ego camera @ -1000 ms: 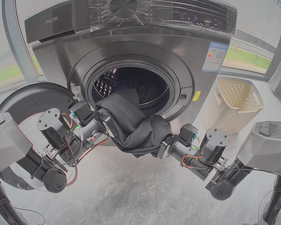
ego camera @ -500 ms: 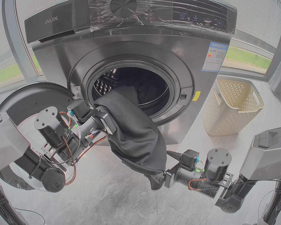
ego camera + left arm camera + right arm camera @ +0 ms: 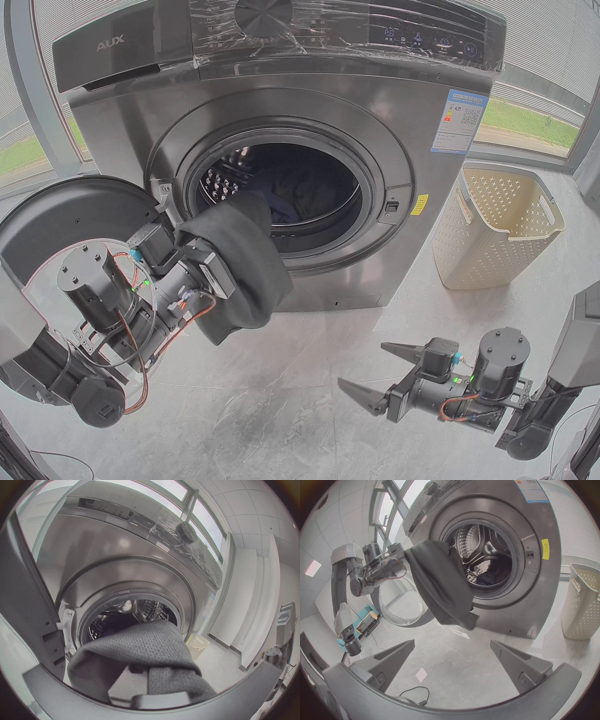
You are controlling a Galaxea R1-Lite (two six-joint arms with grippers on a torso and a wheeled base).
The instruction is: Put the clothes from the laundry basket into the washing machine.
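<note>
Nearly done: clutched the dark garment in the left claw, just short of the washing machine ahead (other clothes already inside); splayed the right claw wide, empty; laundry basket apparently bare.

drum mouth: right half open | left half: dark garment draped across (hangs outside) | door: swung left

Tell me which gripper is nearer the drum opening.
Left. The left gripper, holding the dark garment, is just outside the drum opening; the right gripper hangs open in the air.
</note>
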